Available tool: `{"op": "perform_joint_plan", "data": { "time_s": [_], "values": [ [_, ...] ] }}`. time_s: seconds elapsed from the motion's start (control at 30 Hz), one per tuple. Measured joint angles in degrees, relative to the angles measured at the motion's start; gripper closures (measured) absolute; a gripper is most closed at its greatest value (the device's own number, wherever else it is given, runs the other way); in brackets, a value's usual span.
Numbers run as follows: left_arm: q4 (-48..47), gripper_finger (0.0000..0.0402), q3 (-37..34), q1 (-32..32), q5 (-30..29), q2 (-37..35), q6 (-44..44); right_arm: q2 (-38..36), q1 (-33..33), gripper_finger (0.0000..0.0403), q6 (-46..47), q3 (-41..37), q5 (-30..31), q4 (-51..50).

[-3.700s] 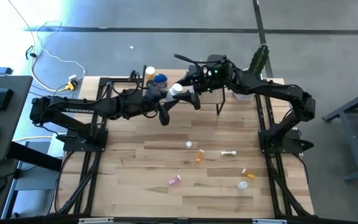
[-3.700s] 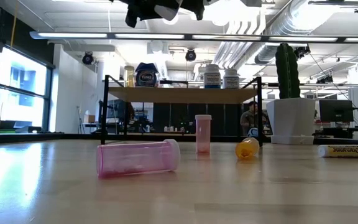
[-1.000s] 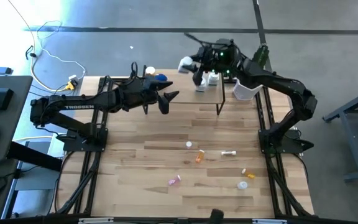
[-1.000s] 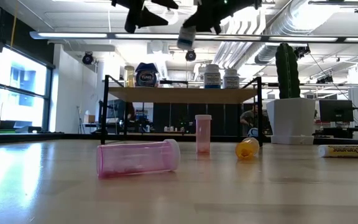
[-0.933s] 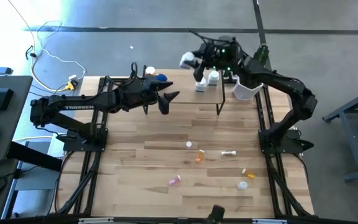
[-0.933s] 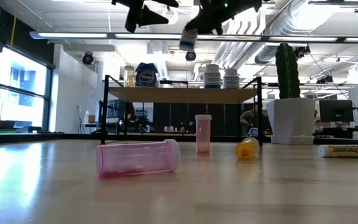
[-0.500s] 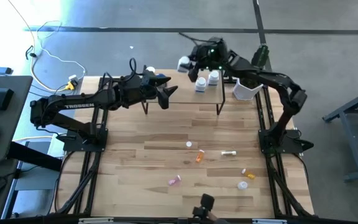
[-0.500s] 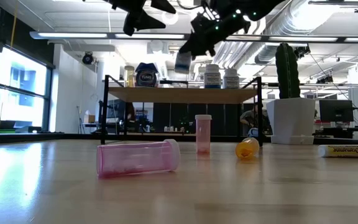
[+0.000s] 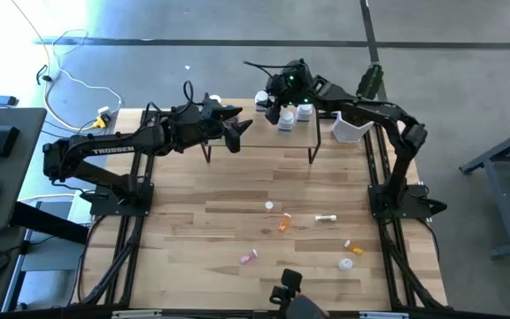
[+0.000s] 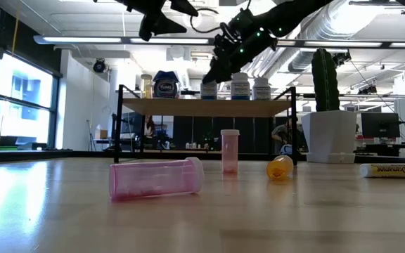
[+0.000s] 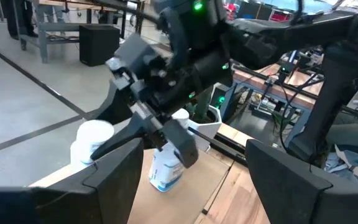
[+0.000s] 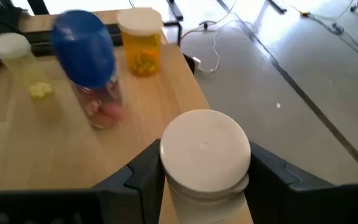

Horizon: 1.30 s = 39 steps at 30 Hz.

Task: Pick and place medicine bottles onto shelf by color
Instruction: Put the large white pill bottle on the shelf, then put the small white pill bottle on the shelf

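Note:
The shelf (image 9: pixel 237 146) stands at the table's far edge. On its board (image 10: pixel 206 106) stand an orange bottle (image 12: pixel 142 40), a blue-lidded jar (image 12: pixel 86 68), a pale bottle (image 12: pixel 14 56) and two white bottles (image 10: pixel 240 86) (image 10: pixel 261 88). My right gripper (image 9: pixel 271 105) is shut on a white bottle (image 10: pixel 208 89) over the board, left of those two. My left gripper (image 9: pixel 237 131) hovers open above the shelf's near edge, holding nothing. More bottles lie on the table: a pink one (image 10: pixel 155 178), an orange one (image 10: pixel 280 167). My right gripper pinches the white bottle between its two fingers (image 12: pixel 145 177), on the body just under the white lid (image 12: pixel 205 152). The fingers slant down from the table's right. The bottle is upright with its base at the shelf board; whether it rests there I cannot tell.
A white pot (image 9: pixel 347 128) with a cactus stands right of the shelf. A pink bottle (image 10: pixel 230 151) stands upright and a white tube (image 10: pixel 392 170) lies on the table. Small bottles and a lid (image 9: pixel 345 262) are scattered near the right front. Something dark (image 9: pixel 286 292) shows at the near edge.
My right gripper has come down with the white bottle from well above the shelf to the level of its board, drifting a little toward the table's left and tipping further downward. The bottle has gone from tilted to upright in the hold.

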Motion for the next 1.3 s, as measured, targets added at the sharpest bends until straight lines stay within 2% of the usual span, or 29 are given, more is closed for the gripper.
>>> {"op": "perform_joint_plan", "data": {
  "time_s": [0.4, 0.53, 0.63, 0.77, 0.97, 1.07, 1.3],
  "values": [
    [-0.9, 0.0131, 0.0, 0.0, 0.3, 0.0, 0.0, 0.6, 0.0, 0.0239, 0.3, 0.0, 0.0, -2.9],
    [-2.6, 0.0131, 0.0, 0.0, 0.3, 0.0, 0.1, 0.6, 0.2, 0.0218, 0.4, 0.0, 0.2, -3.2],
    [-4.7, 0.0131, 0.0, 0.0, 0.3, 0.0, 0.1, 0.5, 0.7, 0.0199, 1.4, 0.0, 2.6, -3.6],
    [-7.3, 0.0131, 0.0, 0.0, 0.3, 0.0, 3.1, -0.1, 1.2, 0.0176, 1.8, 0.3, 3.2, -4.2],
    [-8.5, 0.0131, 0.0, 0.0, 1.7, 0.0, 5.0, -0.2, 1.3, 0.0163, 4.1, 5.6, 6.6, -9.7],
    [-10.7, 0.0131, 0.0, 0.0, 2.8, -0.6, 6.4, -0.2, 1.3, 0.0163, 8.3, 9.7, 6.8, -14.0],
    [-19.0, 0.0131, 0.0, 0.0, 2.5, -7.5, 9.1, -0.3, 3.9, 0.0163, 14.3, 19.2, 6.8, -21.9]
  ]
}}
